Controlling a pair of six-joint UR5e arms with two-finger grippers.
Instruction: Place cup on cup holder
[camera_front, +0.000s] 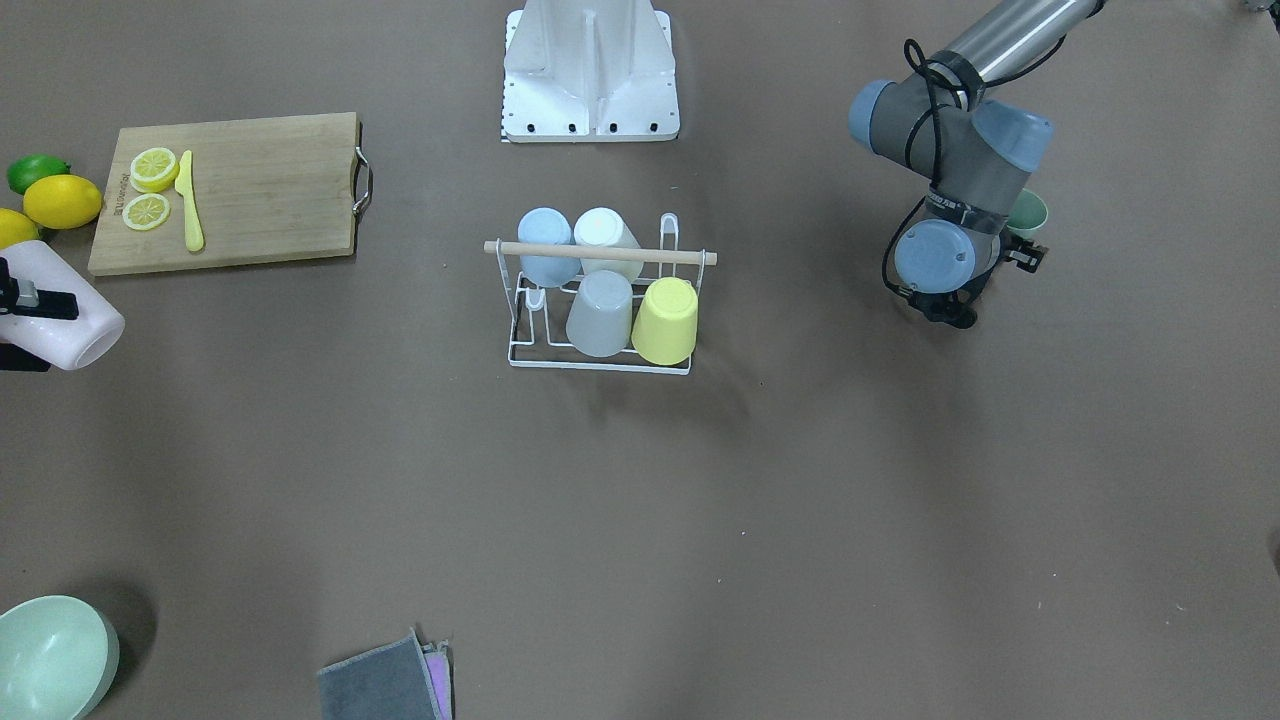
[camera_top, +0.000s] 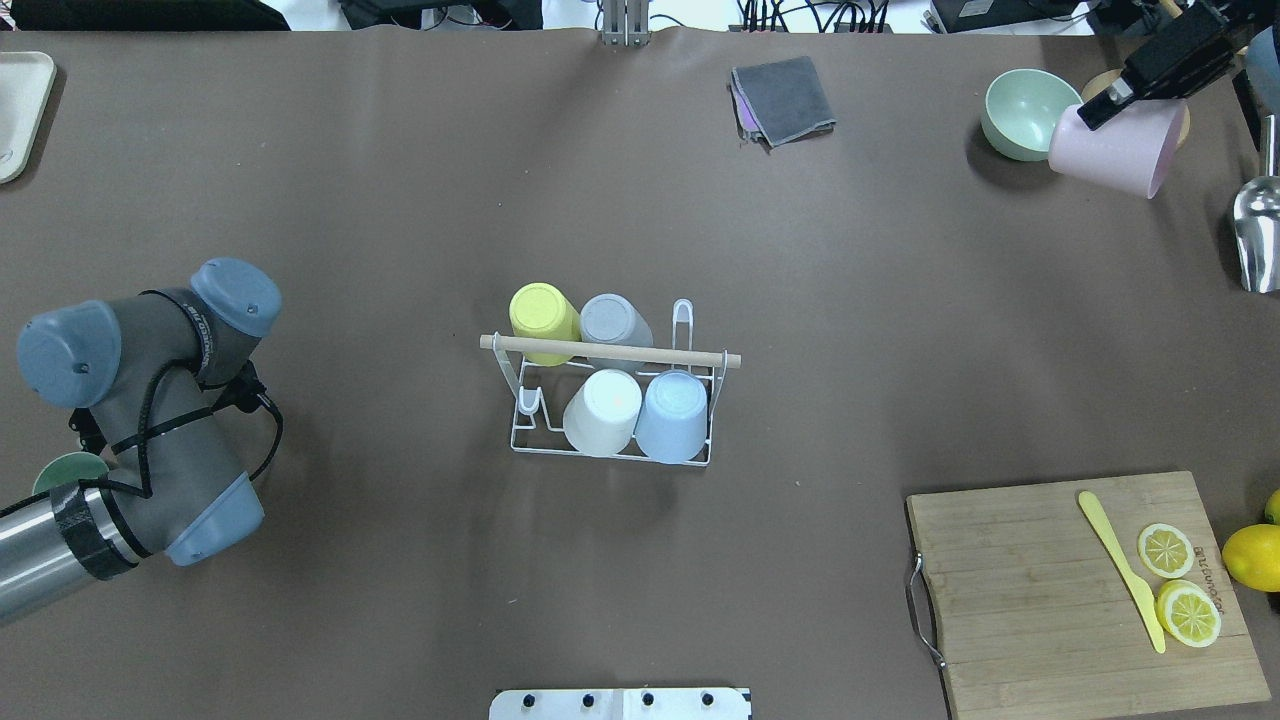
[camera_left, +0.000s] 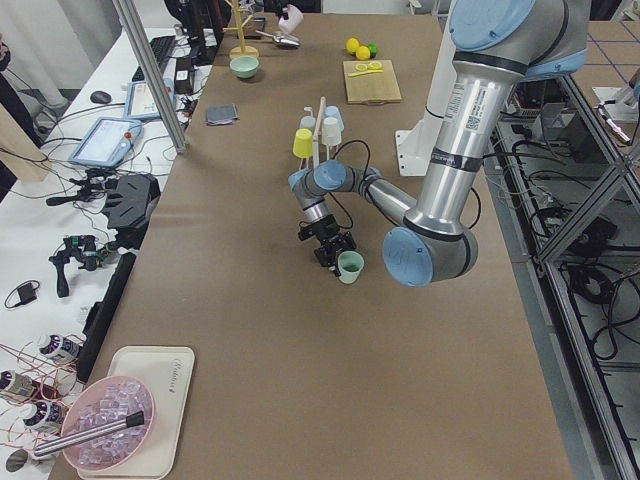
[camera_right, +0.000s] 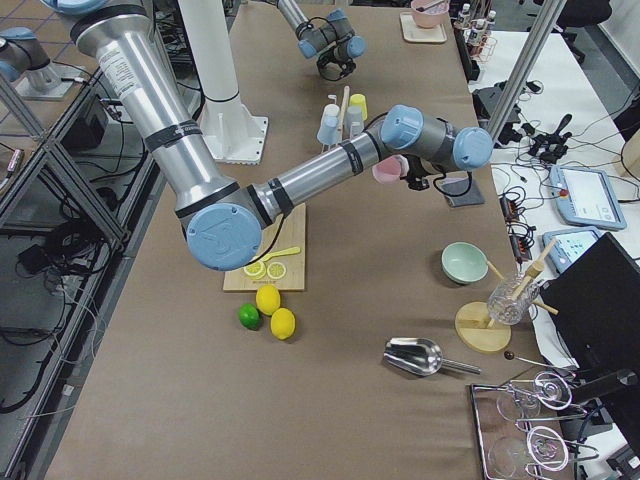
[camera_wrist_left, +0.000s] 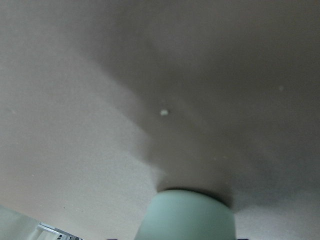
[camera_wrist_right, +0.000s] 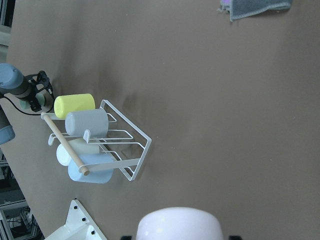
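- Covering the whole surface (camera_top: 400, 620) is a plain, matte brown sheet. The robot's white base plate (camera_top: 620, 703) sits at the 6 o'clock edge in the overhead view.
- Beyond the long edge stands a white side bench (camera_left: 60, 150) with tablets (camera_left: 105, 140), handheld controllers and loose cables. Aluminium frame posts rise around it.
- The cup holder (camera_top: 700, 358) stands at the centre of the surface. It carries four upturned cups: yellow (camera_top: 543, 318) and grey (camera_top: 612, 322) in the far row, white (camera_top: 603, 410) and blue (camera_top: 673, 415) in the near row.
- At 2 o'clock from it, the right tool (camera_top: 1092, 112) is clamped on a pink cup (camera_top: 1115, 150), held tilted in the air beside a green bowl (camera_top: 1025, 115).
- At 9 o'clock, the left tool (camera_left: 335, 255) is low, right by a green cup (camera_left: 349, 265) standing on the surface. Its wrist camera shows the cup close in, but whether the fingers grip it cannot be told.
- A folded grey cloth (camera_top: 785, 95) lies at 1 o'clock.
- A bamboo cutting board (camera_top: 1030, 600) lies at 4 o'clock, bearing a yellow knife (camera_top: 1120, 570) and lemon slices (camera_top: 1165, 550).
- The board has a burnt-in mark along its edge near the slices, too small to read.
- A cream tray (camera_left: 175, 420) at the left end carries script lettering, and the arm tube has a printed label. Neither is legible.
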